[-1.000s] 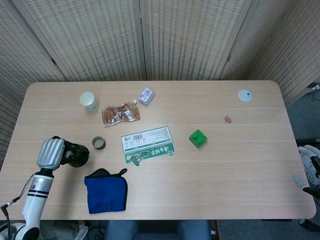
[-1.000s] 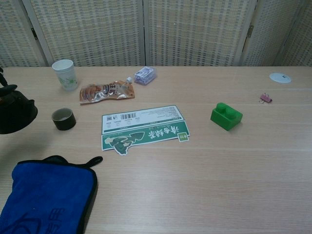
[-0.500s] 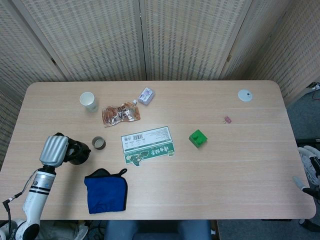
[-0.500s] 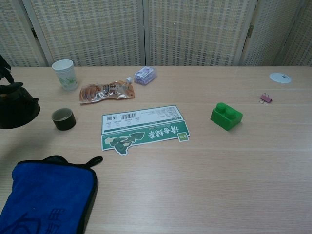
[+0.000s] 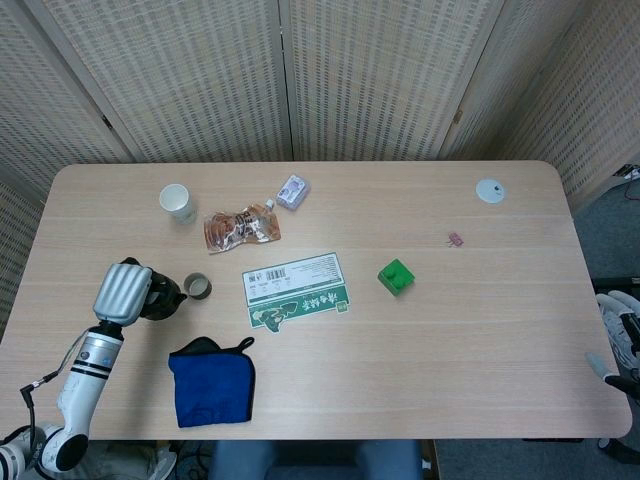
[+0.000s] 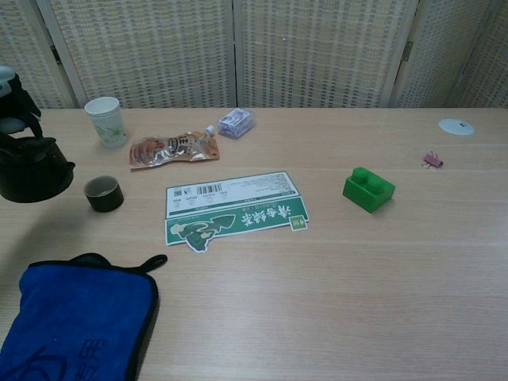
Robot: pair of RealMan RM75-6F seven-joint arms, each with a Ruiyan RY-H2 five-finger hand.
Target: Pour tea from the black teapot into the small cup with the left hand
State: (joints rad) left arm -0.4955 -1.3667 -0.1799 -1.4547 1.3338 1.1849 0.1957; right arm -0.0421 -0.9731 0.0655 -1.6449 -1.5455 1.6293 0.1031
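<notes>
The black teapot (image 5: 162,296) (image 6: 32,171) hangs near the table's left edge, gripped at its handle by my left hand (image 5: 122,291) (image 6: 13,104). Its spout points right, toward the small dark cup (image 5: 197,286) (image 6: 103,193), which stands upright just to the right of the pot. In the chest view the spout sits a little above and left of the cup's rim. I see no liquid falling. My right hand (image 5: 618,372) shows at the table's right edge, its fingers and thumb spread apart.
A white paper cup (image 5: 177,203), an orange pouch (image 5: 240,227) and a small purple packet (image 5: 292,190) lie behind the cup. A green-and-white card (image 5: 296,291) is to its right, a blue cloth (image 5: 212,382) in front. A green block (image 5: 396,276) sits mid-table.
My left hand has carried the teapot to the right, closer to the small cup. Nothing else has moved.
</notes>
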